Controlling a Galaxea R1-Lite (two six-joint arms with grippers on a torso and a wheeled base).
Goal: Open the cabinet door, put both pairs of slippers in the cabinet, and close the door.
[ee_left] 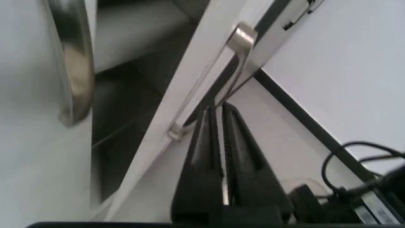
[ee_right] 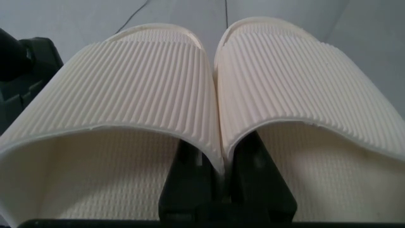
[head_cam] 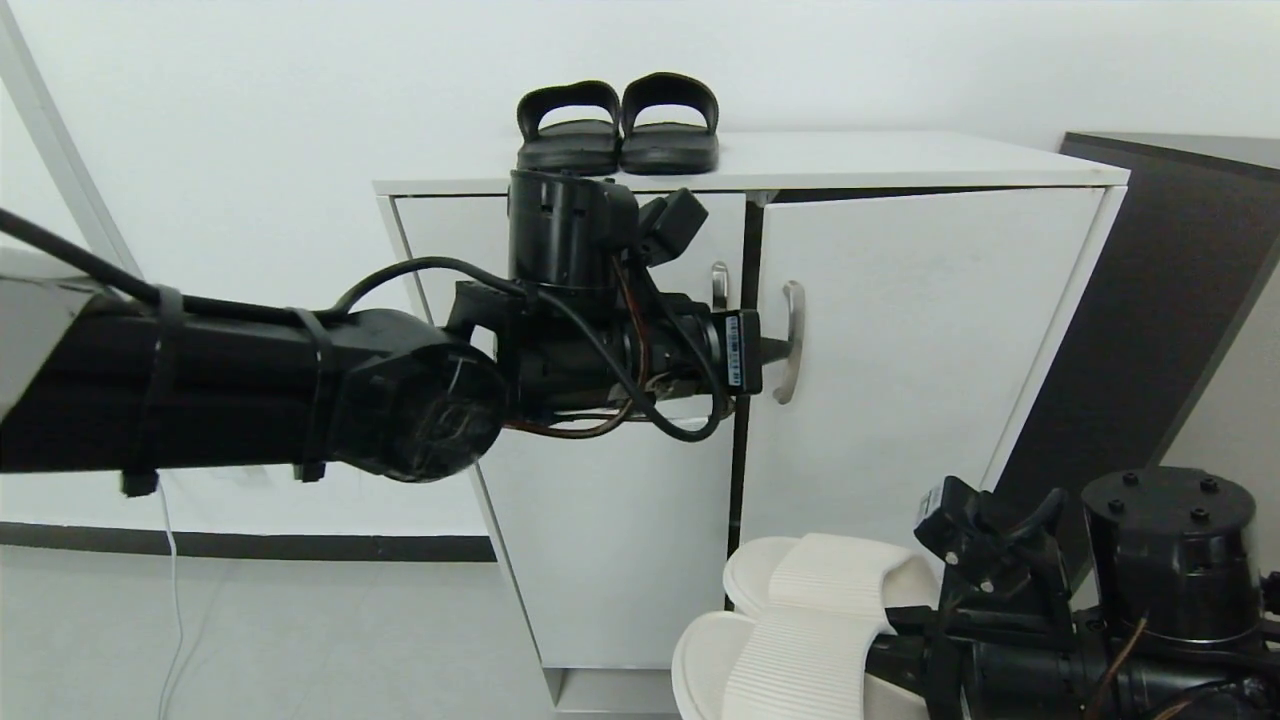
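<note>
Head view: your left hand [head_cam: 772,350] sits at the handle [head_cam: 793,340] of the cabinet's right door [head_cam: 900,350], fingertips against the bar. That door stands slightly ajar, with a dark gap under the cabinet [head_cam: 900,160] top. The black slippers [head_cam: 618,125] rest side by side on top of the cabinet, near the wall. Low on the right, your right hand [head_cam: 880,645] holds the white slippers [head_cam: 810,610] in front of the cabinet's base.

Left wrist view: left hand [ee_left: 218,114] fingers are pressed together, tips just beside the handle [ee_left: 235,41] on the door's edge. The dark cabinet interior shows past that edge. The second handle [ee_left: 73,63] is close by.

Right wrist view: right hand [ee_right: 221,190] is clamped on the white slippers [ee_right: 145,82], gripping the two inner strap walls together.
</note>
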